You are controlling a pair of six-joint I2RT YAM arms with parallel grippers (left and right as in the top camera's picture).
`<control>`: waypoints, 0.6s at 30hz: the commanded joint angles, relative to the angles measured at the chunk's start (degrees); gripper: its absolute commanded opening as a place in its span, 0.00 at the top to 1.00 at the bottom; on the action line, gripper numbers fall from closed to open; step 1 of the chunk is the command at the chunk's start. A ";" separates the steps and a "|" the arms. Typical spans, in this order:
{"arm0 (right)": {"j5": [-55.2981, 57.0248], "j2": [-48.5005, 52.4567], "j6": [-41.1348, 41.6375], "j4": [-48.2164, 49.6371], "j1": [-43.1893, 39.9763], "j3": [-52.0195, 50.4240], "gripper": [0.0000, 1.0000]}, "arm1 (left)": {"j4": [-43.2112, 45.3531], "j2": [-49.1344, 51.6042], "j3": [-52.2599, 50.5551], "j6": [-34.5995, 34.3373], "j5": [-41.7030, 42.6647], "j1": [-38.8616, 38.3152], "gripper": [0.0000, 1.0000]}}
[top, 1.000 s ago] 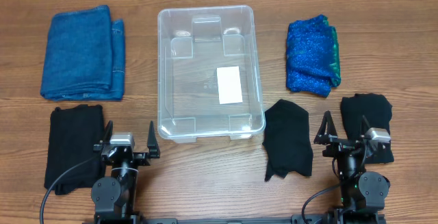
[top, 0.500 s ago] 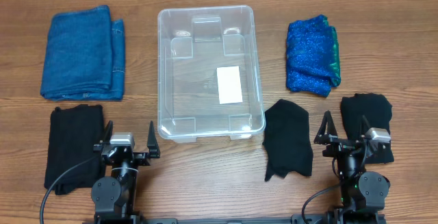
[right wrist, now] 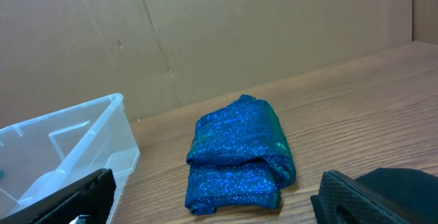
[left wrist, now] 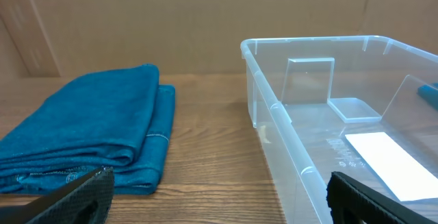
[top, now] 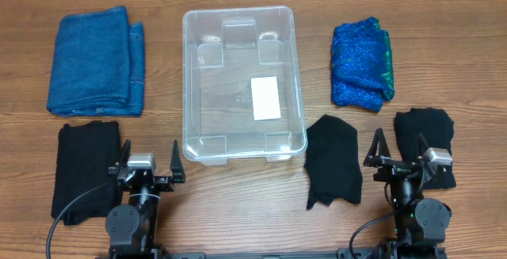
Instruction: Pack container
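Left jaws spread wide with nothing between them, low over the near edge of the bench (top: 459, 53); right jaws spread just as wide, likewise gripping nothing. In the wrist views, only dark fingertips (left wrist: 79, 198) at the bottom corners. Just left of the left jaws, a black folded cloth (top: 83, 168); between the two sets of jaws, a second black cloth (top: 333, 170); partly under the right jaws, a third black cloth (top: 426, 131). Farther out, ahead of the left jaws and toward the middle, the container (top: 214, 100): clear plastic, upright on the bench, rim up. At the far left, a folded blue denim cloth; at the far right, a sparkly blue cloth (top: 360, 65) with a green edge. Beneath it all, brown wood-grain boards. Behind the bench, a plain tan cardboard wall (left wrist: 171, 25) with creases. On the container's floor, a white rectangular label (top: 264, 98), any writing too small to read
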 commanded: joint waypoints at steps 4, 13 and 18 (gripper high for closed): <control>0.46 -0.63 0.28 0.17 0.11 -0.59 0.00 | 0.00 -0.39 -0.20 1.09 0.00 0.35 0.00; -0.04 -0.63 0.31 1.05 0.11 -0.59 0.00 | 0.00 -0.39 -0.20 1.09 0.00 0.35 0.00; -7.02 -0.63 0.28 2.99 0.11 -0.59 0.00 | 0.00 -0.39 -0.20 1.09 0.00 0.35 0.00</control>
